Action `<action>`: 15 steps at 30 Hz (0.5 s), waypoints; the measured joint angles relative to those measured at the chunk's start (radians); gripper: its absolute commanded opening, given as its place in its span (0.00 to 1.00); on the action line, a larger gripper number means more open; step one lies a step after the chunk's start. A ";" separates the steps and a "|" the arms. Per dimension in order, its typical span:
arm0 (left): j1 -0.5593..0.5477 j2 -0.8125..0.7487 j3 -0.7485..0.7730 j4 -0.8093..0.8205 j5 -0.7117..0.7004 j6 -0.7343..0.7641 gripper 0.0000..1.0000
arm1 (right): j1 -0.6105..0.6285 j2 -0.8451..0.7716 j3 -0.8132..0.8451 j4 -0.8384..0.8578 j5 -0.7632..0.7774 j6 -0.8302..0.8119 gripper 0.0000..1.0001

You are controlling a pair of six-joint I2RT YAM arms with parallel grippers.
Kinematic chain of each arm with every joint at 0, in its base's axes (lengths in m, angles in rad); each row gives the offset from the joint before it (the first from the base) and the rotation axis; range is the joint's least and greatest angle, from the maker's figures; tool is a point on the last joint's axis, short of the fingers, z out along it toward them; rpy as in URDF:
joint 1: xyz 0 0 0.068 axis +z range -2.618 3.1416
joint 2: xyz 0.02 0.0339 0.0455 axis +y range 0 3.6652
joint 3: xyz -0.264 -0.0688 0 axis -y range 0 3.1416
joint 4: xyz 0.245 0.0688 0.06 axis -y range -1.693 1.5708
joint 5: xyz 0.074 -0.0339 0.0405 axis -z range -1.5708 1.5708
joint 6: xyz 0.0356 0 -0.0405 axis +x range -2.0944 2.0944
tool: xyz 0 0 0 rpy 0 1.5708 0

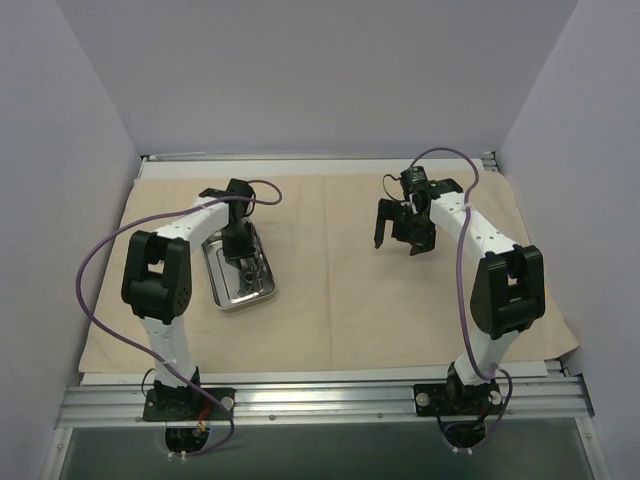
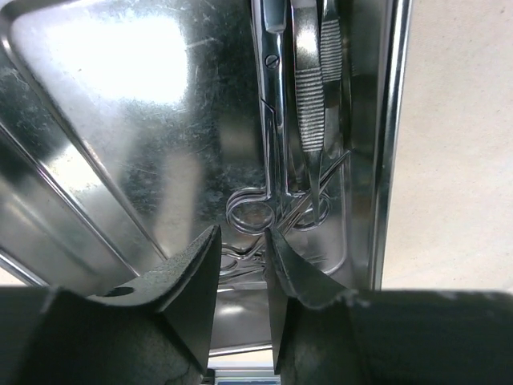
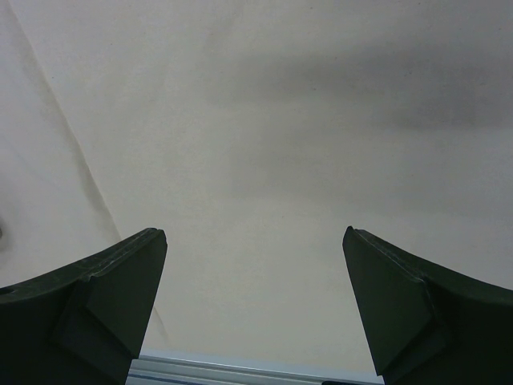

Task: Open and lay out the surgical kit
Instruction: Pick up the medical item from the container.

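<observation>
- The cloth wrap (image 1: 340,300) is spread flat over the bench, beginning at the bench rail (image 1: 330,405) on the near side of the steel tray (image 1: 222,285). It passes under the tray and runs well beyond it on all sides. The opening step is judged done; laying out is what remains.
- The tray is set on the left part of the cloth, slightly skewed, probably left where the unfolded wrap exposed it.
- Thin metal instruments are gathered along one long wall of the tray: scissors (image 2: 276,120) with a pivot screw, and ribbed forceps (image 2: 309,96) just beside them. Their ring handles (image 2: 250,213) overlap.
- The left end effector (image 2: 240,233) is held over the tray, pointing down, with its tips just short of the ring handles. Its jaws are parted only narrowly and nothing is seen between them. The narrow gap is judged suited to pinching a thin handle.
- The right end effector (image 1: 403,245) is held above bare cloth, well apart from the tray on its right and slightly beyond it. Its jaws are spread wide and nothing is gripped. It is judged to be kept clear of the working arm, over space where instruments could be laid.
</observation>
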 measured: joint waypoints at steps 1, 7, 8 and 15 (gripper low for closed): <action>0.000 0.000 -0.004 0.000 0.001 0.004 0.36 | 0.000 0.000 0.000 0.000 0.000 0.000 1.00; -0.002 0.000 -0.050 0.008 0.023 0.028 0.49 | 0.000 0.000 0.000 0.002 0.000 0.001 1.00; -0.003 0.000 -0.057 0.009 0.028 0.031 0.49 | 0.000 0.000 0.000 0.002 -0.001 0.001 1.00; -0.032 0.000 -0.065 0.015 0.033 0.037 0.49 | 0.000 0.000 0.000 0.002 -0.001 0.002 1.00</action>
